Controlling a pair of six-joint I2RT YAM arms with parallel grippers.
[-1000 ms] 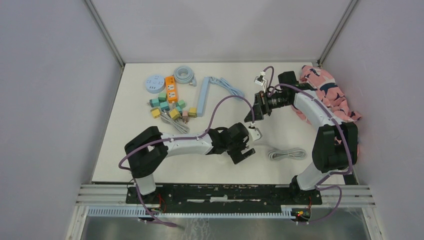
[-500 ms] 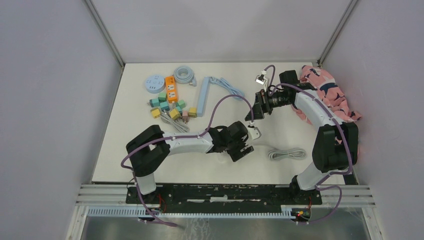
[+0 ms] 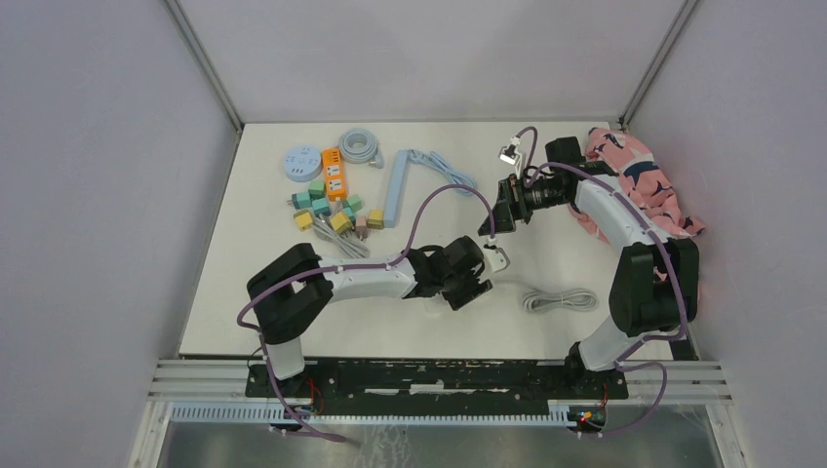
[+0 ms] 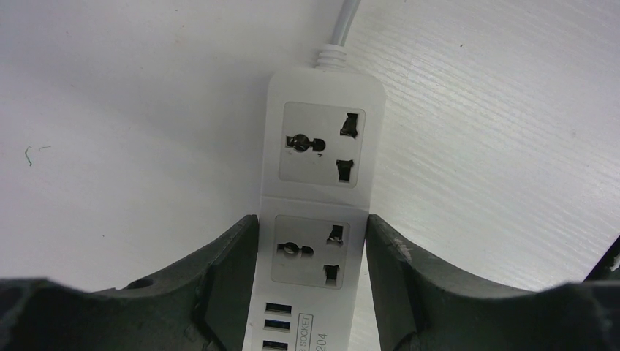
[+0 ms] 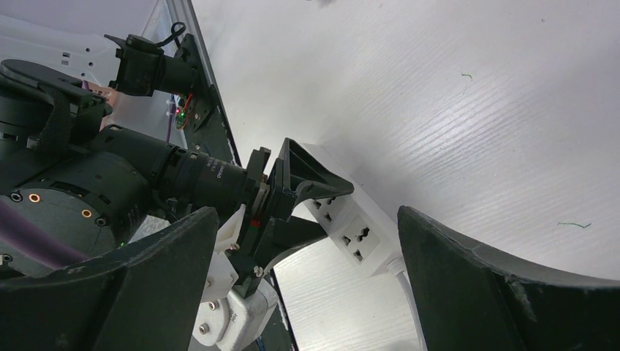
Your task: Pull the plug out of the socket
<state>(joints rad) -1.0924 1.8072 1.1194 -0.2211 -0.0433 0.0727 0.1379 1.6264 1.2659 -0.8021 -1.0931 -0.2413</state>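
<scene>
The left gripper (image 4: 313,228) has its two fingers (image 4: 234,256) clamped against the long sides of the white power strip (image 4: 322,139). The strip lies flat on the white table (image 4: 117,110), near its front edge, with its cord (image 4: 343,22) leading away from the gripper. The right gripper (image 5: 307,212) hangs near the strip, above the table, with its fingers spread wide and nothing between them.

One white power strip (image 4: 318,212), one light-blue strip (image 3: 396,188), one orange strip (image 3: 334,174), one round socket (image 3: 300,163), four coiled or bundled cables (image 3: 561,299) (image 3: 359,146), one patterned cloth (image 3: 649,182).
</scene>
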